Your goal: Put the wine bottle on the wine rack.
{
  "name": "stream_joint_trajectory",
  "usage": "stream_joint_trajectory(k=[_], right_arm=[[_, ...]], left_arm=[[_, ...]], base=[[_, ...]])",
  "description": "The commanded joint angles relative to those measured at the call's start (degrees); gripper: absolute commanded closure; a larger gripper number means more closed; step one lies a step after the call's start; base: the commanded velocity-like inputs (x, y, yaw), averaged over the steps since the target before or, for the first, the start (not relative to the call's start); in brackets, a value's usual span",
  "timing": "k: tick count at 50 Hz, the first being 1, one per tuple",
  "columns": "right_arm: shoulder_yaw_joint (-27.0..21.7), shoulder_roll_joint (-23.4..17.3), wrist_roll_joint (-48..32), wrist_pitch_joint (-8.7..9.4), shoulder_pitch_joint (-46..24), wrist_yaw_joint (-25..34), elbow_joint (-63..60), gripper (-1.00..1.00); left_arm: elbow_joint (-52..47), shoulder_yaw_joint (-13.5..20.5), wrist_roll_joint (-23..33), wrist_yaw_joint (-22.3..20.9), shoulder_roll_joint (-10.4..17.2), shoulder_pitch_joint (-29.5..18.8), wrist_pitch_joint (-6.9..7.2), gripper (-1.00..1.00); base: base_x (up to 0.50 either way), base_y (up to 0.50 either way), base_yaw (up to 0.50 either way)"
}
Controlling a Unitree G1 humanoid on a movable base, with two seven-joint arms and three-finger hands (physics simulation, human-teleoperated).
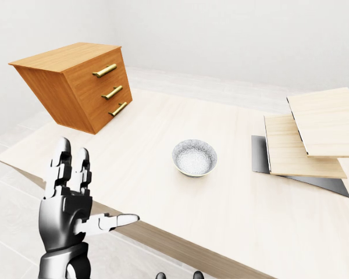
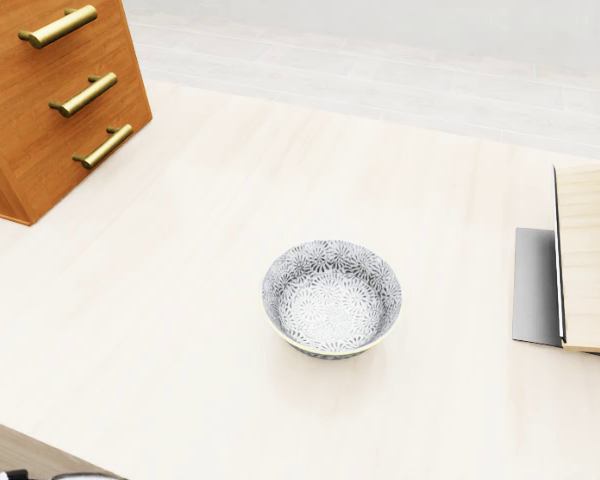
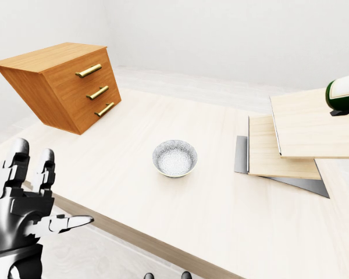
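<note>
Your left hand [image 1: 70, 200] stands raised at the lower left of the left-eye view, fingers straight up, thumb out sideways, spread wide and holding nothing. Above it on the pale table [image 1: 163, 125] you have a wooden drawer chest [image 1: 75, 84] with three brass handles. A patterned bowl [image 2: 331, 297] sits near the table's middle. Further right, the stepped wooden wine rack [image 3: 291, 139] rests on a dark base. The wine bottle [image 3: 344, 95] lies on its top board at the right-eye view's right edge. Only two dark fingertips of your right hand are in view, at the bottom edge of both eye views.

Bright even light, soft faint shadows, sharp renders
</note>
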Motion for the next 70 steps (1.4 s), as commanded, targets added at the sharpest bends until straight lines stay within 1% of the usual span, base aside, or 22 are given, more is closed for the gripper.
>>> stream_joint_trajectory(k=[1,5,8,11,12,17,21,29,33,39,44,50,58,62,70], right_arm=[[-1.0,1.0,0.3,0.00,-1.0,1.4,2.9,1.00],[-1.2,2.2,0.4,0.00,-0.8,1.5,3.0,1.00],[-0.9,3.0,0.1,0.00,-0.6,1.9,3.2,1.00],[-0.3,4.1,-1.1,0.00,-0.5,2.6,3.6,1.00],[0.0,4.3,-1.5,0.00,-0.6,2.9,3.7,1.00],[-0.1,5.0,-2.1,0.00,-1.6,3.1,4.5,1.00],[0.2,6.5,-2.7,0.00,-1.5,2.9,3.4,1.00],[1.3,8.6,-4.9,0.00,-2.3,3.2,3.1,1.00],[1.4,9.1,-6.1,0.00,-3.0,3.4,3.2,1.00],[1.3,9.5,-7.2,0.00,-3.5,3.6,3.4,1.00],[1.4,9.9,-8.2,0.00,-3.8,4.0,3.9,1.00],[1.7,10.5,-9.9,0.00,-3.7,4.7,4.4,1.00],[1.5,10.4,-11.0,0.00,-4.2,5.3,5.8,1.00],[1.6,11.2,-11.6,0.00,-3.9,5.8,6.0,1.00],[2.1,12.3,-13.3,0.00,-4.1,6.8,7.2,1.00]], left_arm=[[-1.4,1.0,-0.7,0.2,0.2,-1.1,0.00,-1.00],[0.4,1.7,-0.8,-0.4,0.2,-1.9,0.00,-1.00],[-0.8,1.1,-0.3,-0.3,-0.2,-1.0,0.00,-1.00],[-0.8,1.3,-0.5,-0.4,-0.1,-1.2,0.00,-1.00],[-2.0,0.9,-0.2,-0.3,-0.4,-0.4,0.00,-1.00],[-1.9,0.6,0.2,-0.4,-0.6,-0.3,0.00,-1.00],[0.0,1.3,-0.1,-0.8,-0.3,-1.3,0.00,-1.00],[2.8,2.1,-0.4,-1.6,-0.2,-1.7,0.00,-1.00],[4.7,2.4,-0.4,-2.0,-0.2,-2.1,0.00,-1.00],[3.3,1.4,0.0,-1.7,-0.6,-1.0,0.00,-1.00],[4.2,1.5,-0.1,-1.8,-0.5,-1.1,0.00,-1.00],[2.5,0.7,0.2,-1.4,-0.6,-0.3,0.00,-1.00],[4.2,0.9,0.2,-1.5,-0.4,-0.7,-0.20,-1.00],[2.1,-0.2,0.7,-0.9,-0.7,0.0,0.00,-1.00],[2.8,0.2,0.3,-1.0,-0.4,-0.1,0.00,-1.00]], base=[[0.00,0.00,0.00],[0.00,0.00,0.00],[0.00,0.00,0.00],[0.00,0.00,0.00],[0.00,0.00,0.00],[0.00,0.00,0.00],[0.00,0.00,0.00],[0.00,0.00,0.00],[0.00,0.00,0.00],[0.00,0.00,0.00],[0.00,0.00,0.00],[0.00,0.00,0.00],[0.00,0.00,0.00],[0.00,0.00,0.00],[0.00,0.00,0.00]])
